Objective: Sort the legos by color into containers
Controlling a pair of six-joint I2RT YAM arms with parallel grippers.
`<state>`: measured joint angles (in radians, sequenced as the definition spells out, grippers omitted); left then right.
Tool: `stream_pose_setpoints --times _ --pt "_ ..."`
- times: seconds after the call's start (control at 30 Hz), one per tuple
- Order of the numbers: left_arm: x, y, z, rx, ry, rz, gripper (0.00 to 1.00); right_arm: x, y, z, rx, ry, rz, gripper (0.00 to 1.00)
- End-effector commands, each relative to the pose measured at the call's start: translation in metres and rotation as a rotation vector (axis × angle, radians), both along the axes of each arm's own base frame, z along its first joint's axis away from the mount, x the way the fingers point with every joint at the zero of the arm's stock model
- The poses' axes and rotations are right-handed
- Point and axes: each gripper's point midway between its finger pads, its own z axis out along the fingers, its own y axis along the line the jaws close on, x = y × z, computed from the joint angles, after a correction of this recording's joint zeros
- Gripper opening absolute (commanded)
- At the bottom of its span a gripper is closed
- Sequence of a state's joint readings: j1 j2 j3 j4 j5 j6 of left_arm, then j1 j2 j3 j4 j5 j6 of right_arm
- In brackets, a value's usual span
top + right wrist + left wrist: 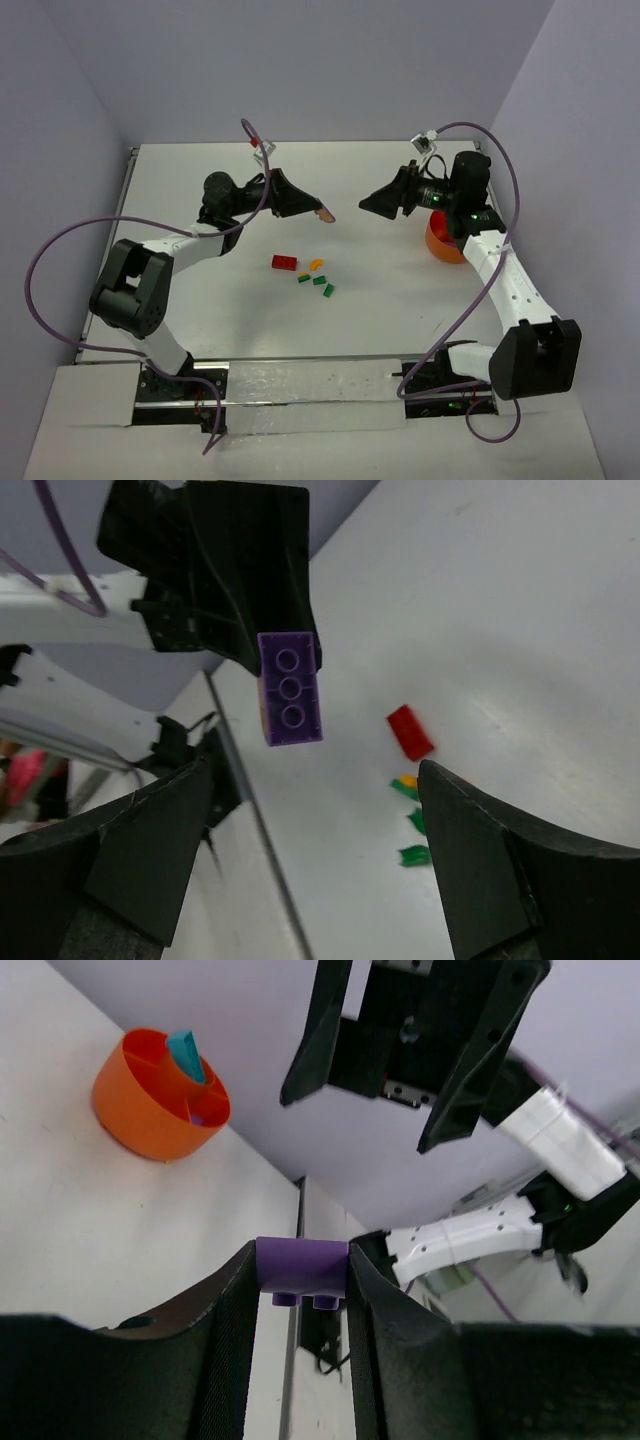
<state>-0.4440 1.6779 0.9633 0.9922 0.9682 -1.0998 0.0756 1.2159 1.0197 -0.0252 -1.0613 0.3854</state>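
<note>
Dropping is threatening: I am pinching purple brick (290,688) with left gripper (320,212), right gripper (315,775) is facing it spread; releasing early would lose it.

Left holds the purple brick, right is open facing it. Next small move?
Probably ease the right gripper forward around the purple brick: the left gripper presents it underside first, the right's jaws stand open opposite, and the orange bowl sits on the right arm's side.

Soft, even light from overhead, bright enough; the white tabletop (380,320) carries a mild sheen and faint shadows. Up close, each wrist camera's own dark fingers (480,870) look blurry.
</note>
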Motion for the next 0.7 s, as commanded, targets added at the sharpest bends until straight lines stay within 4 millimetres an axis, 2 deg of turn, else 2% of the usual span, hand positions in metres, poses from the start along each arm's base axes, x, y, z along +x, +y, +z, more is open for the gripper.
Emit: stream_pose_setpoints --times 0.0,0.1,0.23,0.4,0.67 --pt "-0.001 0.023 0.073 -0.237 -0.065 0.089 0.00 -0.004 0.020 0.039 0.191 0.088 0.041 0.90" --pt "0.008 0.028 0.083 -0.271 -0.033 0.140 0.00 0.004 0.025 0.047 0.212 0.094 0.010 0.91" --pt "0.020 0.033 0.085 -0.294 0.023 0.179 0.00 0.006 0.039 0.045 0.232 0.159 0.000 0.90" --pt "0.024 0.033 0.082 -0.303 0.058 0.189 0.00 0.014 0.050 0.037 0.237 0.207 -0.034 0.87" --pt "0.027 0.033 0.080 -0.310 0.095 0.192 0.00 0.021 0.072 0.044 0.258 0.204 -0.004 0.84"
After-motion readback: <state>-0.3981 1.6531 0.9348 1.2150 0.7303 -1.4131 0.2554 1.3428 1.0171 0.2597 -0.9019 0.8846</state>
